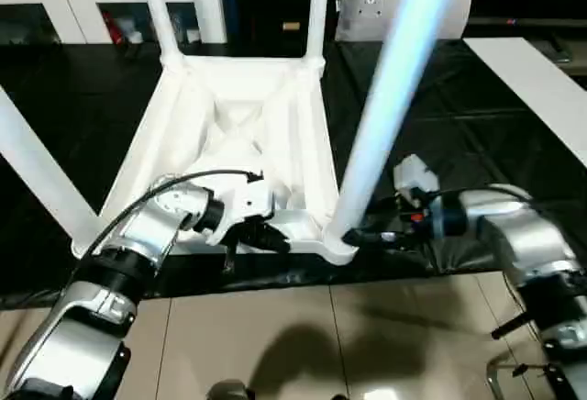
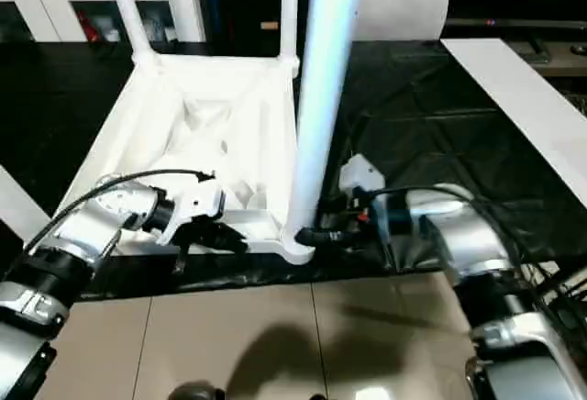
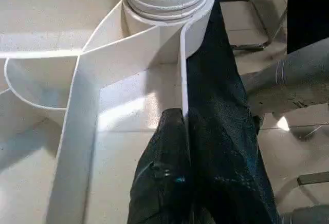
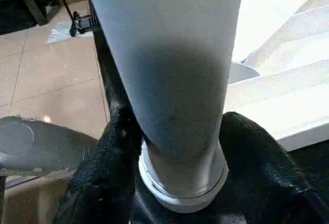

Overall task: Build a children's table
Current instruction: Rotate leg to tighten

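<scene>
tabletop: upside down on the black mat, ribbed underside up, near edge facing the robot.
far legs: two legs seated in the far corner sockets, far-left leg and far-right leg, both upright.
near-left leg: rises from the near-left corner, leaning outward; socket joint itself not clear from here.
near-right leg: standing in the near-right corner socket, tilted a bit toward the camera; base collar visible above the socket rim in the right wrist view, so my read is not fully home yet.
left gripper: pinched tight on the thin near rim wall of the tabletop, one finger inside the wall, other outside; steadying the top.
right gripper: fingers either side of the near-right leg's base, right at the socket; fingers look wrapped around it, firm clamp or not I can't tell.
progress: all four legs in place, late stage.
left to do: seat and tighten the last leg, check near-left, flip the table upright.
</scene>
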Motion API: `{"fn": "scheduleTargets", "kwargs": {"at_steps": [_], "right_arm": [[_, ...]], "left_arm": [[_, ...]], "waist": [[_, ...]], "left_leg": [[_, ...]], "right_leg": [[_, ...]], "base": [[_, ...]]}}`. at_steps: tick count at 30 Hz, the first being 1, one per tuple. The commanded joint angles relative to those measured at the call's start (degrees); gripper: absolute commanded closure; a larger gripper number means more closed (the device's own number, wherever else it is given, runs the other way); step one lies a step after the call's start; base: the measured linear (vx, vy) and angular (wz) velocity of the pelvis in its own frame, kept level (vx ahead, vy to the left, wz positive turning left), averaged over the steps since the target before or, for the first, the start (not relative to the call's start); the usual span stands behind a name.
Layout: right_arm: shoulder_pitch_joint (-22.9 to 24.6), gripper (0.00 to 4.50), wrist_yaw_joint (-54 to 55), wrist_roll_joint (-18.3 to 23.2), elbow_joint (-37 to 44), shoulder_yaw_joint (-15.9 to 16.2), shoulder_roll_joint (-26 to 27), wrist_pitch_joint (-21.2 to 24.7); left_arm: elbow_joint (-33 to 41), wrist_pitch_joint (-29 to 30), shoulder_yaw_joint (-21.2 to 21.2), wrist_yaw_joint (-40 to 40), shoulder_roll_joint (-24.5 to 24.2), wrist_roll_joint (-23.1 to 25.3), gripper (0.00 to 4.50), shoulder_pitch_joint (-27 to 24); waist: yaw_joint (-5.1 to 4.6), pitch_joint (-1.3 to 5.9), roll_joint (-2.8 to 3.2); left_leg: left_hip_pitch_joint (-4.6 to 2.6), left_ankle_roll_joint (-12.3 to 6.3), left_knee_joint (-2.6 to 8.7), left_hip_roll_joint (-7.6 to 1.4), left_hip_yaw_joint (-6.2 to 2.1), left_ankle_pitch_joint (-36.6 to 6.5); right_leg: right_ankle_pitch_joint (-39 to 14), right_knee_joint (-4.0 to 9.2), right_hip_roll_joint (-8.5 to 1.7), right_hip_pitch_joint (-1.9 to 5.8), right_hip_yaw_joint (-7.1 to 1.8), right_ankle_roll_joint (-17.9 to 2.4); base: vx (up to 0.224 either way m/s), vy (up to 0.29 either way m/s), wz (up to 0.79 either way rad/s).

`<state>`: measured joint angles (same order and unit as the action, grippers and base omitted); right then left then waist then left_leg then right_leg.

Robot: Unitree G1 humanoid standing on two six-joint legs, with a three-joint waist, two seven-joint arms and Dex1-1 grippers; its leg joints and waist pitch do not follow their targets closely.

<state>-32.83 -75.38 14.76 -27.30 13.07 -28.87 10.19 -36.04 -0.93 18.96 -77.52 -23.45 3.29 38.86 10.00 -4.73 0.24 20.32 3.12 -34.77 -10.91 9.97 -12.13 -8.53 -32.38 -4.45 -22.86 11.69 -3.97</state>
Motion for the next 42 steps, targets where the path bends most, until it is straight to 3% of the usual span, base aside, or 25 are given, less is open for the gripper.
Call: {"fn": "scheduleTargets", "kwargs": {"at_steps": [1, 5, 6, 8, 13, 16, 19, 20, 21, 22, 24, 25, 26, 27, 29, 32, 37, 38, 40, 42], "right_arm": [[-0.9, 2.3, 0.2, -0.9, -1.3, 0.2, 0.8, -1.4], [-0.9, 2.53, -0.3, -0.3, -2.5, -0.2, 1.9, -1.8], [-0.8, 2.57, -0.5, 0.0, -2.4, -0.2, 2.1, -1.6], [-0.3, 2.6, -1.2, 1.0, -2.0, -0.5, 2.6, -0.6], [2.2, 2.62, -2.5, 4.2, 2.1, -1.2, 3.1, 3.9], [4.0, 2.62, 2.7, 3.5, 5.5, -1.7, 3.8, 8.1], [4.4, 2.62, 11.6, 2.4, 7.1, -3.6, 6.6, 11.5], [4.4, 2.62, 15.9, 1.7, 7.6, -4.5, 8.0, 13.1], [3.5, 2.62, 26.2, 0.2, 7.6, -7.0, 11.8, 18.0], [3.2, 2.62, 29.0, -0.3, 7.3, -7.6, 13.0, 18.8], [2.6, 2.62, 34.8, -1.4, 6.7, -9.0, 15.5, 20.1], [2.3, 2.62, 37.4, -1.7, 6.1, -9.5, 17.1, 20.2], [2.4, 2.62, 40.2, -2.3, 5.7, -9.5, 19.1, 19.2], [2.5, 2.62, 40.3, -1.9, 5.6, -9.6, 19.6, 18.5], [3.1, 2.06, 41.2, -2.3, 6.7, -9.9, 20.5, 17.1], [3.6, 1.82, 39.8, -2.5, 7.6, -10.2, 19.8, 15.7], [4.5, 1.45, 33.0, -1.3, 8.9, -11.3, 15.1, 12.1], [4.9, 1.45, 29.1, -0.6, 9.4, -11.6, 12.2, 10.4], [5.5, 1.18, 22.2, 0.8, 10.2, -11.9, 7.8, 9.2], [5.9, 1.0, 15.6, 0.6, 10.2, -10.9, 3.5, 7.9]], "left_arm": [[1.7, 0.2, 1.7, -0.9, 0.9, 0.1, 4.5, -0.1], [1.5, 1.5, 1.3, 0.0, 1.6, -0.2, 4.5, -0.1], [1.5, 1.9, 1.1, 0.2, 1.8, -0.4, 4.5, -0.1], [1.0, 3.1, 0.7, 1.2, 2.3, -0.5, 4.5, 0.2], [-0.5, 6.4, -0.3, 4.5, 3.6, -0.3, 4.5, 0.8], [0.0, 11.5, -1.3, 8.5, 4.9, -0.2, 4.5, 1.2], [0.4, 15.3, -2.6, 12.5, 6.6, -0.3, 4.5, 1.6], [0.5, 16.7, -3.2, 14.2, 7.3, -0.2, 4.5, 1.8], [0.0, 19.4, -4.7, 19.3, 9.6, 0.1, 4.5, 3.0], [-0.3, 20.1, -5.1, 20.7, 10.4, 0.1, 4.5, 3.5], [-0.8, 21.5, -5.9, 23.7, 12.0, 0.1, 4.5, 4.5], [-1.1, 22.5, -6.8, 26.1, 13.5, -0.4, 4.5, 5.4], [-1.3, 23.9, -8.1, 29.9, 15.7, -1.0, 4.5, 6.5], [-1.4, 23.9, -8.3, 30.7, 16.3, -1.1, 4.5, 6.8], [-1.2, 24.3, -8.0, 31.4, 17.0, -0.8, 4.5, 6.8], [-1.3, 23.7, -7.1, 31.1, 16.6, 0.3, 4.5, 6.5], [-1.6, 19.3, -5.2, 27.7, 12.9, 1.9, 4.5, 5.4], [-1.8, 17.5, -4.4, 25.5, 11.0, 2.4, 4.5, 4.8], [-1.3, 14.9, -3.3, 20.8, 8.4, 2.3, 4.5, 3.6], [-0.8, 10.3, -1.8, 15.8, 5.6, 2.5, 4.5, 2.7]], "waist": [[-0.36, 5.51, -0.07], [-0.48, 5.4, -0.03], [-0.42, 5.23, 0.26], [-0.51, 5.23, 0.07], [-0.2, 5.34, -0.01], [-0.03, 5.19, -0.1], [-0.4, 4.75, -0.19], [-0.99, 4.64, -0.2], [-1.28, 4.56, -0.41], [-2.08, 4.35, -0.31], [-3.03, 4.62, -0.31], [-3.79, 4.59, -0.09], [-4.17, 4.65, 0.51], [-4.51, 4.81, 0.57], [-4.67, 4.91, 0.48], [-4.32, 5.01, 0.22], [-3.38, 5.36, 0.23], [-3.36, 5.28, 0.25], [-3.13, 5.38, -0.01], [-2.99, 5.37, 0.21]], "left_leg": [[-0.31, -5.14, 3.43, -4.17, -1.35, -2.0], [-0.43, -4.74, 3.48, -4.27, -1.4, -2.9], [-0.38, -4.64, 3.54, -4.2, -1.45, -3.3], [-0.43, -4.54, 3.56, -4.18, -1.44, -3.7], [-0.56, -4.84, 3.52, -4.31, -1.46, -3.3], [-0.6, -4.62, 3.57, -4.25, -1.44, -3.1], [-0.77, -3.02, 3.78, -3.61, -1.27, -5.6], [-0.9, -2.19, 3.82, -3.32, -1.35, -6.9], [-0.99, -1.8, 3.81, -3.22, -1.34, -7.3], [-1.09, -0.84, 3.7, -2.96, -1.44, -8.4], [-0.69, -0.63, 3.5, -2.76, -1.67, -9.1], [-0.79, -1.15, 3.42, -2.83, -1.61, -10.0], [-1.31, -1.51, 3.41, -3.29, -1.7, -11.4], [-1.25, -2.02, 3.72, -4.13, -2.1, -12.2], [-1.05, -2.48, 3.98, -4.65, -2.33, -12.6], [-0.75, -2.63, 3.84, -3.17, -1.57, -9.1], [-0.38, -4.74, 3.89, -3.49, -1.57, -4.9], [-0.27, -4.84, 3.91, -3.52, -1.62, -4.6], [0.1, -5.79, 3.79, -3.06, -1.49, -4.3], [-0.02, -6.42, 3.84, -3.45, -1.64, -3.5]], "right_leg": [[-13.3, 2.85, -6.54, 3.99, -5.39, -4.9], [-14.9, 3.11, -6.51, 3.94, -5.4, -4.4], [-15.4, 3.19, -6.51, 3.96, -5.38, -4.2], [-15.9, 3.31, -6.41, 3.96, -5.35, -4.0], [-15.6, 3.29, -6.43, 3.93, -5.37, -3.9], [-16.5, 3.47, -6.42, 3.86, -5.38, -3.5], [-22.8, 4.69, -6.35, 3.96, -4.96, -1.1], [-25.8, 5.38, -6.34, 3.96, -4.48, 0.2], [-27.0, 5.7, -6.23, 3.9, -4.27, 0.9], [-29.3, 6.39, -6.03, 3.77, -3.64, 2.3], [-30.3, 6.83, -6.17, 4.44, -2.8, 4.7], [-30.5, 7.47, -5.98, 4.36, -2.36, 6.0], [-30.1, 7.92, -6.06, 4.16, -2.08, 6.0], [-27.7, 7.55, -6.15, 4.53, -2.02, 5.6], [-24.7, 6.93, -6.56, 4.56, -2.58, 5.0], [-22.7, 6.56, -6.73, 4.65, -3.14, 3.2], [-16.4, 5.14, -6.33, 4.75, -3.71, 1.8], [-15.8, 5.01, -6.32, 4.73, -3.7, 1.5], [-14.7, 4.66, -6.08, 5.21, -3.64, 2.4], [-14.0, 4.7, -5.97, 4.9, -3.58, 2.6]], "base": [[0.0, 0.0, 0.0], [0.0, 0.0, 0.0], [0.0, 0.0, 0.0], [0.0, 0.0, 0.0], [0.0, 0.0, 0.0], [0.0, 0.0, 0.0], [0.0, 0.0, 0.0], [0.0, 0.0, 0.0], [0.0, 0.0, 0.0], [0.0, 0.0, 0.0], [0.0, 0.0, 0.0], [0.0, 0.0, 0.0], [0.0, 0.0, 0.0], [0.0, 0.0, 0.0], [0.0, 0.0, 0.0], [0.0, 0.0, 0.0], [0.0, 0.0, 0.0], [0.0, 0.0, 0.0], [0.0, 0.0, 0.0], [0.0, 0.0, 0.0]]}}
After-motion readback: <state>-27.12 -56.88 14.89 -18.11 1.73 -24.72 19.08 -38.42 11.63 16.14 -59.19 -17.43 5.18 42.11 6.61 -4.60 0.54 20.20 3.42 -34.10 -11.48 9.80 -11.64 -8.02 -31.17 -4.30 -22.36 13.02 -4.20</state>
